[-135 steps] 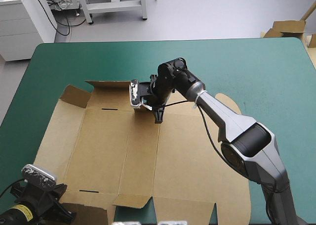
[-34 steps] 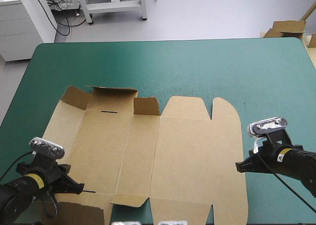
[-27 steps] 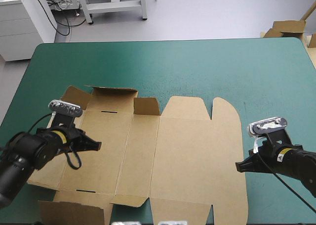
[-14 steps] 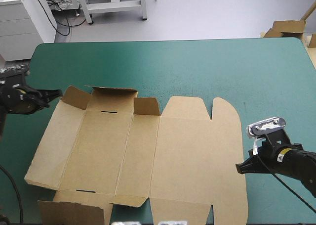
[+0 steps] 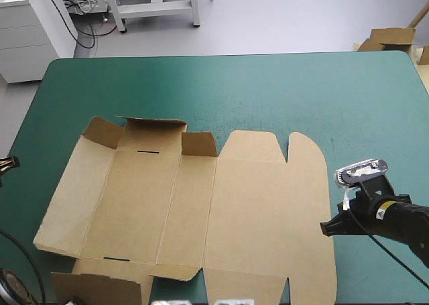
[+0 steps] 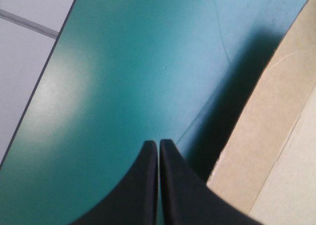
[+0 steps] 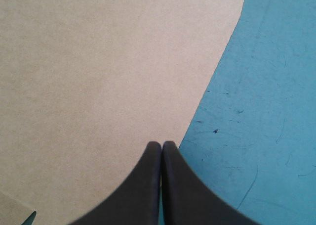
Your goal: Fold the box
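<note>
**Box sheet mostly flat, both grippers empty**

Surface: the teal-green cover is bare along its far side. The box lies across the near half and well into the far half, left of centre, as one cut brown sheet with its near flaps running to the table's near edge.

Progress (judged): early.
- Along the far edge, a corner flap, a long far panel and a small flap stand partly raised.
- The left panel looks tilted up. The left wrist view shows shadow under its edge.
- The wide right section with its rounded lobes lies flat.
- No wall is tucked, and both slots are open and unused.
- Still to do: raise the remaining walls, fold in the near flaps and tuck the tabs.

Grippers:
- Left gripper: black fingers pressed together in a point and holding nothing. It is over bare cover near the table's left edge, beside the box's raised left panel.
- Right gripper: fingers likewise together and empty. Its tip is at the sheet's right edge about midway along it. I cannot tell whether it touches the board.

Surroundings: more brown board sits past the table's far right corner, well apart from the work. Nothing lies on the sheet or blocks either arm's approach.
</note>
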Motion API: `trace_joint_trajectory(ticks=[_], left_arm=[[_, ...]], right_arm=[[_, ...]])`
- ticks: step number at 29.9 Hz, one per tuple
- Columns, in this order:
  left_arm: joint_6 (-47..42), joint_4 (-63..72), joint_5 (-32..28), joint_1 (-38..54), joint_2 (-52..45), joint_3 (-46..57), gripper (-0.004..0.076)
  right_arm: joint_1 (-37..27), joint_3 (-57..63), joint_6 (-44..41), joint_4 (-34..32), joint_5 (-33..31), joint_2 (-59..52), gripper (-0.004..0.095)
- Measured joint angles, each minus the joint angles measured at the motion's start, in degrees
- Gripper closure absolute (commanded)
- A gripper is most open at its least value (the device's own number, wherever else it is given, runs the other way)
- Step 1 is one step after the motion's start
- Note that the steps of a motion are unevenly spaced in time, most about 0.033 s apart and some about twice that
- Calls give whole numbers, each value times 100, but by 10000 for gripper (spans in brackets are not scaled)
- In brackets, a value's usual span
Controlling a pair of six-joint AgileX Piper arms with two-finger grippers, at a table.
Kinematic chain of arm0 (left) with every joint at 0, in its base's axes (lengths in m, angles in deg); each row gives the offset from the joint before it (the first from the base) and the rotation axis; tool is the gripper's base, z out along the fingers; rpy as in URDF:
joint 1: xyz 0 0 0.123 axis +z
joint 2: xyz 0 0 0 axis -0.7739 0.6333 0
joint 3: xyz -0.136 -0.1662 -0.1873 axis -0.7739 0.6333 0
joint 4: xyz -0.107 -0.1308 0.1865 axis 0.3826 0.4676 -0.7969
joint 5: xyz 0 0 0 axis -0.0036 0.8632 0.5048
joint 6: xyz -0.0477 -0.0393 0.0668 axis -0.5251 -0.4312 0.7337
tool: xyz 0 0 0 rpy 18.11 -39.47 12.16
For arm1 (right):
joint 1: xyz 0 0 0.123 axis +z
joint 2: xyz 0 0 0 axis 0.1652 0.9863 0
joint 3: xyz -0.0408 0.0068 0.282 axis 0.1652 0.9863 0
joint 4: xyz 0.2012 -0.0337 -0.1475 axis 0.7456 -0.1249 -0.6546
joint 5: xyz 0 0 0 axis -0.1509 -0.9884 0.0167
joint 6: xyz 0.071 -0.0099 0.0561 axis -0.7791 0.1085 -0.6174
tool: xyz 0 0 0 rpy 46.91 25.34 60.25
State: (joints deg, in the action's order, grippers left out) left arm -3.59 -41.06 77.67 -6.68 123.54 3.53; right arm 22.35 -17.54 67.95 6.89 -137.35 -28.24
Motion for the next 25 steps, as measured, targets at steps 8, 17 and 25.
trace_joint_trajectory(ticks=[8, 17, 25], left_arm=[[397, 96, 115, 240, 0, 0, 570], [615, 257, 229, 245, 0, 287, 15], [861, 767, 211, 246, 37, 997, 16]], right_arm=[[0, 0, 66, 0, 4, 0, 929], [0, 0, 204, 0, 7, 0, 929], [0, 0, 244, -31, 25, 0, 929]])
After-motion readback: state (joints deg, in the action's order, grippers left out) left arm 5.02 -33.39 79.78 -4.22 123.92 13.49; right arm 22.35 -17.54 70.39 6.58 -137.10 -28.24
